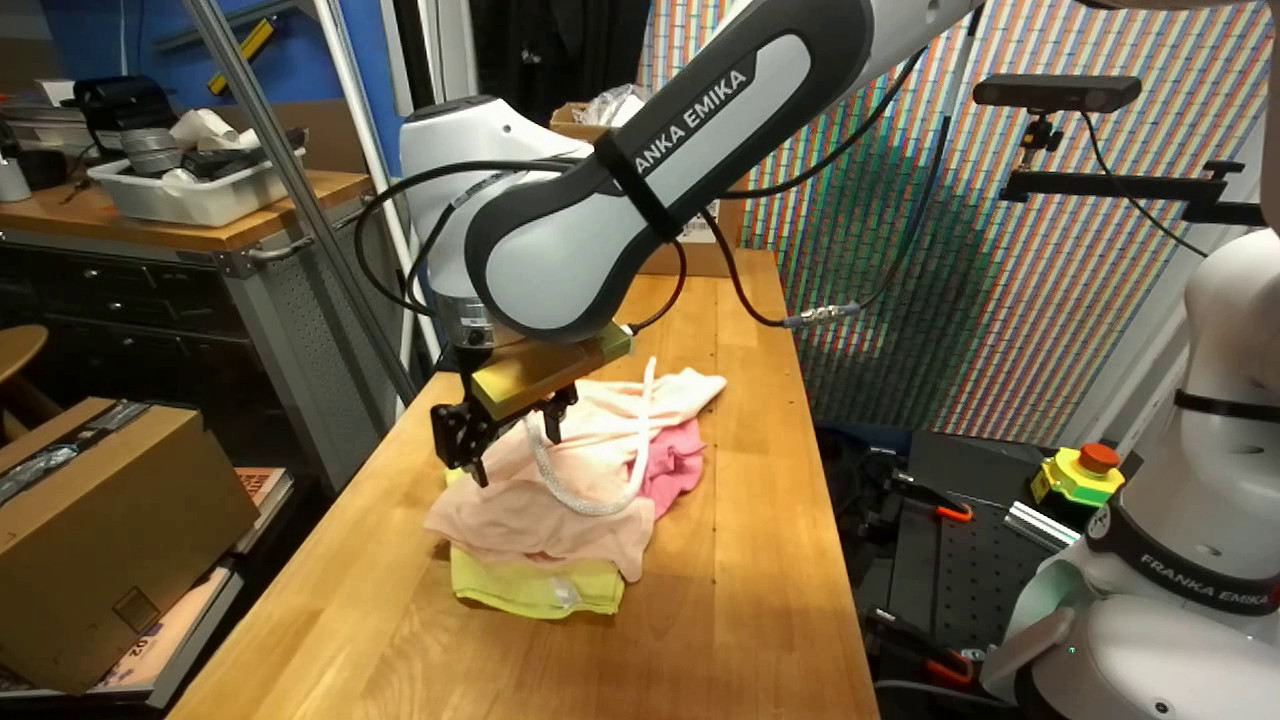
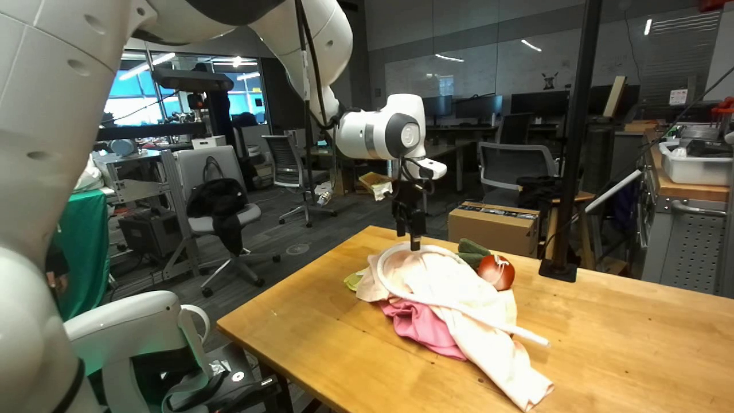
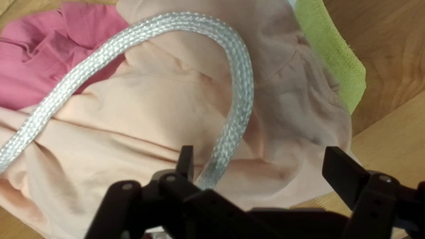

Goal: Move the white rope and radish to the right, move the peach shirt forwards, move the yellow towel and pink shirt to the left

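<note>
Your gripper (image 3: 259, 148) hovers over the peach shirt (image 3: 156, 103), jaws wide and empty. In the wrist view the white rope (image 3: 243, 83) hooks across it, long run slanting lower left. In an exterior view the radish (image 2: 496, 274) lies near the table's (image 2: 636, 338) far edge; you have room to its right.

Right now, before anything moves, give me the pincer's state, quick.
Pincer: open, jaws wide apart, holding nothing.

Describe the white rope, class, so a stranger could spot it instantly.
On the wooden table, find the peach shirt draped partly over the yellow towel and pink shirt. On top curves the white rope, one narrow braided cord among broad cloths.
</note>
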### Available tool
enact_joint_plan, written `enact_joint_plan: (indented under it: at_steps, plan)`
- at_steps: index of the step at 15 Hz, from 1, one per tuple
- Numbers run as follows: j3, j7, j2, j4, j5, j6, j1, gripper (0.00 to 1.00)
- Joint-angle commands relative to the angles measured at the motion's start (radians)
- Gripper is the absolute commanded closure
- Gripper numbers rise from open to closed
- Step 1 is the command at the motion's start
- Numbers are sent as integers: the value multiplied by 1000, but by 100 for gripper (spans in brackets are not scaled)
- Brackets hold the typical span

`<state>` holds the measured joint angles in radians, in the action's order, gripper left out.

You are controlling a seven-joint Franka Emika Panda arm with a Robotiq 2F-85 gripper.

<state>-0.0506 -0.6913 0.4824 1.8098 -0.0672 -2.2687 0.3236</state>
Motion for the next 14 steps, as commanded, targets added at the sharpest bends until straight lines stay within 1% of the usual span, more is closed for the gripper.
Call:
enact_joint_plan:
  at_steps: [1,8,12,13,14]
  plan:
    - [8,-25,16,-25,-11,-12,7,0]
    - [7,-7,26,-16,10,-43,-14,0]
    - [13,-10,28,-16,2,-55,-15,0]
    - [14,-12,29,-16,0,-58,-15,2]
    - [14,-11,29,-15,1,-58,-16,17]
